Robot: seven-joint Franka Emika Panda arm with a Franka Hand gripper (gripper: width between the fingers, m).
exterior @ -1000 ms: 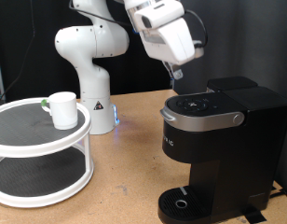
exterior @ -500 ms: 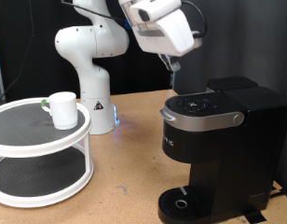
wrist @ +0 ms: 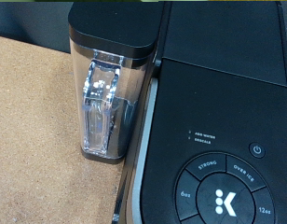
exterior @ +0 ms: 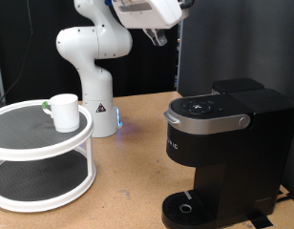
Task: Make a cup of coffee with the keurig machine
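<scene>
The brown bench (exterior: 137, 153) filled the lower half of the exterior view and carried everything else. At the lower right of that frame stood the keurig machine (exterior: 223, 153), a boxy black brewer with its lid down, a grey-silver lid handle (exterior: 209, 121) curving across the front and a round drip tray (exterior: 190, 207) at its foot, with nothing standing on the tray. The wrist view looked down on the machine's top, showing the round control panel (wrist: 223, 191) with its lit buttons and, beside the body, a clear water tank (wrist: 106, 103) under a black cap.

At the left of the exterior view stood a white two-tier round stand (exterior: 42, 157). The cup (exterior: 64, 112), a small white mug, sat upright on the stand's upper tier, well apart from the machine.

The white base of the Franka arm (exterior: 94, 67) rose at the upper centre, behind the stand and the machine. The gripper (exterior: 157, 36) hung at the top edge of the exterior view, high above the bench and clear of the machine, partly cut off by the frame. Whether its jaws were wide or narrow could not be told, and nothing showed between them.
</scene>
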